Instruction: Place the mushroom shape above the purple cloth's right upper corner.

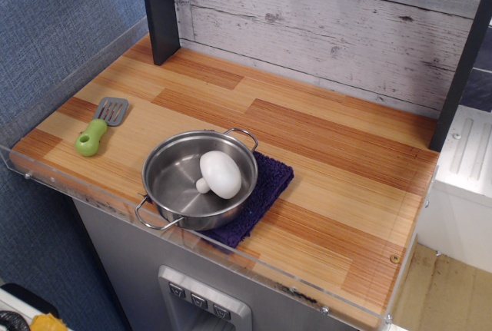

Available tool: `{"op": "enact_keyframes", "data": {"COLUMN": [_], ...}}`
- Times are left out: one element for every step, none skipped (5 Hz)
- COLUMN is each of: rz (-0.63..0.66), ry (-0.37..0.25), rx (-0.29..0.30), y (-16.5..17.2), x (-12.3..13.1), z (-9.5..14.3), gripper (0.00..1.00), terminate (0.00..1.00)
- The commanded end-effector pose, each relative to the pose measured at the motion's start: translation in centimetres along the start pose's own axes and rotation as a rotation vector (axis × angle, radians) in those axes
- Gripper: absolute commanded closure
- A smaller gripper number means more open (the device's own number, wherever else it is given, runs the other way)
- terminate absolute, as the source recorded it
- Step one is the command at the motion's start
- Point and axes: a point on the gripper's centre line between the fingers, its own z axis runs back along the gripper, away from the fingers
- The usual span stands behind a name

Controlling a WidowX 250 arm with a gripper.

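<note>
Observation.image view: mushroom shape (pixel 220 174) lies inside steel pot (pixel 165 173) atop purple cloth (pixel 269 185); pincer unseen.

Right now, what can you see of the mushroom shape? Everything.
The mushroom shape is a small, smooth, white toy, plastic-looking, with a rounded dome cap and short stubby stem. It lies tipped on its side inside the steel pot, stem pointing lower left, resting on the pot's floor. The pot sits on the purple cloth. No claw is in view.

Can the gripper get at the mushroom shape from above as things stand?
Probably yes. The mushroom shape lies uncovered inside the open steel pot, which sits on the purple cloth; nothing overhangs it. The gripper itself is out of view, so reach is unconfirmed.
</note>
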Motion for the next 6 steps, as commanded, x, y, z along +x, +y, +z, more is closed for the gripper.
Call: {"op": "enact_keyframes", "data": {"rz": [0.000,0.018,0.012,-0.013,-0.035,-0.069], "ry": [0.000,0.016,0.012,-0.023,-0.060,-0.059], "rx": [0.000,-0.014,-0.011,-0.036,-0.022,-0.002], "y": [0.0,-0.5,-1.2,-1.6,-1.7,-1.5], "x": [0.0,-1.8,-4.1,-7.2,-10.0,-12.1], "z": [0.0,-0.5,-0.3,0.0,-0.3,-2.0], "gripper": [0.00,0.00,0.00,0.00,0.00,0.00], "terminate": [0.00,0.00,0.00,0.00,0.00,0.00]}}
